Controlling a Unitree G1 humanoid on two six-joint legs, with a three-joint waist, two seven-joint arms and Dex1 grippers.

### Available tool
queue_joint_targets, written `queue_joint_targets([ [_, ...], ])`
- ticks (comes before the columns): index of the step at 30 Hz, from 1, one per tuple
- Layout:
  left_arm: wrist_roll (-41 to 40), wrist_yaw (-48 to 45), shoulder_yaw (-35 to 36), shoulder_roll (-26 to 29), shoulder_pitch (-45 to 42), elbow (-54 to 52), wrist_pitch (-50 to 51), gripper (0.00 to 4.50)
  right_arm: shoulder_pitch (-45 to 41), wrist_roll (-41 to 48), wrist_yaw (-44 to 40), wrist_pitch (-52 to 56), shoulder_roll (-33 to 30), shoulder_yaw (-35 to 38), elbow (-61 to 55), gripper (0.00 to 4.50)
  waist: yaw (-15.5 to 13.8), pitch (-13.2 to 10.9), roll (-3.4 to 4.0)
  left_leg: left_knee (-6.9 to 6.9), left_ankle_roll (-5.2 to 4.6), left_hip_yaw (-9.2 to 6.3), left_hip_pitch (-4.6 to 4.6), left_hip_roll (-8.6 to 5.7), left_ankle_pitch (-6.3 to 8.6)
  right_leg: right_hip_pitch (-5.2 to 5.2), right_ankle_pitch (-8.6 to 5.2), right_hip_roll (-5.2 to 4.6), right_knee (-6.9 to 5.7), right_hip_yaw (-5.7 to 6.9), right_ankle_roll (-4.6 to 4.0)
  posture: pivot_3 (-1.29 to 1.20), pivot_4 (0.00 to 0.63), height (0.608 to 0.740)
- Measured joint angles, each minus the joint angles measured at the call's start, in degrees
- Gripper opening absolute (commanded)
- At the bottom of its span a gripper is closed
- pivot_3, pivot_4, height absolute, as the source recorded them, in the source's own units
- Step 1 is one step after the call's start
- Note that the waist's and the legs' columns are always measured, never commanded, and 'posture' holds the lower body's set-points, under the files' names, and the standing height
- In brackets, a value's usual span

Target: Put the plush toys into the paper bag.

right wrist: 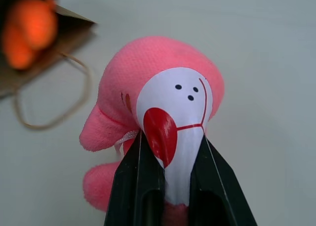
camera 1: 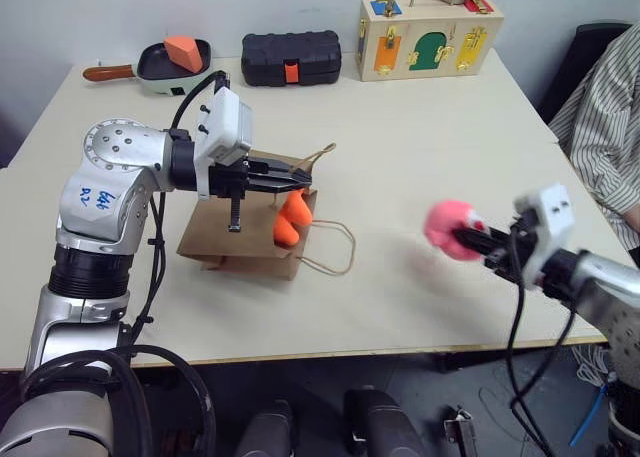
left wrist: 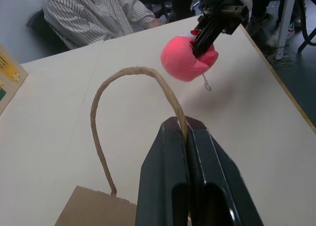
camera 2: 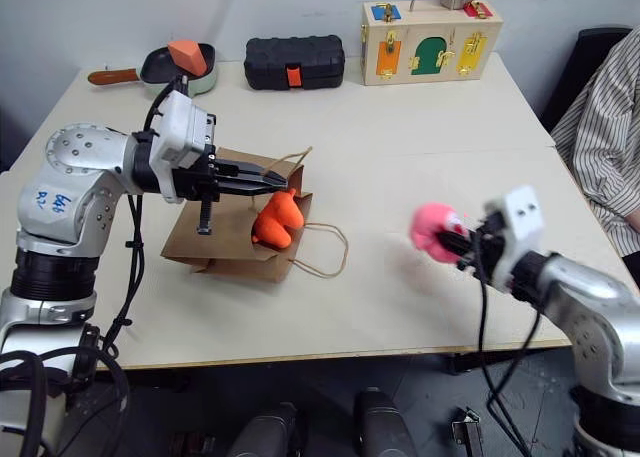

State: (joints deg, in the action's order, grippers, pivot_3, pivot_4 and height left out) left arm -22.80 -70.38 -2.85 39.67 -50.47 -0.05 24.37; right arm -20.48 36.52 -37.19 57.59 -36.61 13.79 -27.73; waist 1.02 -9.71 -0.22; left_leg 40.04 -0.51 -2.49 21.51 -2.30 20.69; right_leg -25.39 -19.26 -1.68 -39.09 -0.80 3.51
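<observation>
Jaws: L gripper (left wrist: 186, 129) pinched tight on cord handle (left wrist: 129, 74) of paper bag (camera 1: 225, 239), lifting its mouth; R gripper (right wrist: 170, 152) clamped on pink plush (camera 2: 432, 229), held off the table (camera 1: 420, 167), well right of bag. Orange plush (camera 2: 277, 218) sits at bag mouth, half out.

Risks: grip is only on face patch, so pink could slip; orange may block entry or get knocked out.

Pale tabletop; person in striped shirt (camera 1: 605, 97) seated nearby.

Even, bright light; pink toy (camera 1: 447, 228) motion-blurred, soft shadows.
</observation>
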Motion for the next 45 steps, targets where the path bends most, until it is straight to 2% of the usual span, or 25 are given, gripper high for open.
queue_joint_targets([
  [3,-0.7,0.3,0.0,-0.3,-0.6,-0.3,1.0,0.0,-7.7,-1.2,-1.3,-1.8,3.8,-10.7,2.4,0.06,0.2,0.0,0.0,-0.02,0.0,-0.06,0.03,-0.02,0.0,-0.02,0.0,-0.03,0.01,0.03,0.0,0.0,0.15,0.74],
  [5,-1.1,0.4,0.3,-0.2,-0.8,-0.3,1.9,0.0,-13.3,-4.8,-1.4,-4.9,7.4,-17.5,8.8,0.06,0.3,0.0,-0.01,0.02,0.0,-0.09,0.04,-0.03,0.0,-0.01,0.0,-0.05,0.04,0.05,0.0,0.0,0.15,0.74],
  [10,-1.5,0.8,0.2,-0.3,-1.4,-0.7,2.6,0.0,-21.5,-11.6,-2.6,-12.3,15.3,-26.9,22.2,0.06,0.7,0.0,-0.01,0.0,0.01,-0.16,0.05,-0.04,-0.01,-0.05,0.0,-0.1,0.02,0.25,0.0,0.0,0.15,0.74],
  [15,-1.5,0.8,0.8,0.3,-1.4,-1.5,2.7,0.0,-26.5,-12.6,-5.7,-14.8,24.4,-30.3,29.4,0.06,1.4,0.0,0.0,0.0,0.05,-0.23,0.05,-0.02,-0.02,-0.07,0.0,-0.1,-0.02,0.37,0.0,0.0,0.15,0.74],
  [26,1.3,3.6,2.4,2.3,1.8,-0.6,5.7,0.0,-32.2,-22.9,-5.9,-29.2,33.3,-31.9,50.7,0.06,2.9,0.0,0.0,0.01,0.09,-0.3,0.02,-0.05,-0.03,-0.1,0.0,-0.13,-0.27,0.42,0.0,0.0,0.15,0.74],
  [30,2.4,4.2,2.5,2.3,2.1,-0.2,6.2,0.0,-33.3,-24.1,-6.1,-31.5,35.1,-30.7,55.3,1.44,3.3,0.0,0.0,0.02,0.1,-0.39,0.02,-0.06,-0.03,-0.11,0.0,-0.14,-0.34,0.45,0.0,0.0,0.15,0.74],
  [38,2.4,3.9,2.7,2.2,1.9,-0.2,6.3,0.0,-33.3,-24.5,-8.8,-32.7,35.3,-29.6,56.2,4.24,3.9,0.0,0.0,0.01,0.15,-0.45,0.02,-0.04,-0.04,-0.13,0.0,-0.12,-0.37,0.47,0.0,0.0,0.15,0.74],
  [39,2.4,3.9,2.7,2.2,1.8,0.0,6.4,0.0,-33.3,-24.5,-8.8,-32.7,35.4,-29.5,56.2,4.48,3.9,0.0,0.0,0.01,0.16,-0.45,0.02,-0.04,-0.04,-0.13,0.0,-0.12,-0.37,0.47,0.0,0.0,0.15,0.74],
  [45,2.1,3.5,3.0,2.0,1.4,0.0,6.4,0.0,-32.1,-24.7,-8.0,-32.1,35.5,-28.6,53.3,4.48,3.9,0.0,0.0,0.01,0.16,-0.46,0.02,-0.05,-0.04,-0.14,0.0,-0.13,-0.39,0.47,0.0,0.0,0.15,0.74],
])
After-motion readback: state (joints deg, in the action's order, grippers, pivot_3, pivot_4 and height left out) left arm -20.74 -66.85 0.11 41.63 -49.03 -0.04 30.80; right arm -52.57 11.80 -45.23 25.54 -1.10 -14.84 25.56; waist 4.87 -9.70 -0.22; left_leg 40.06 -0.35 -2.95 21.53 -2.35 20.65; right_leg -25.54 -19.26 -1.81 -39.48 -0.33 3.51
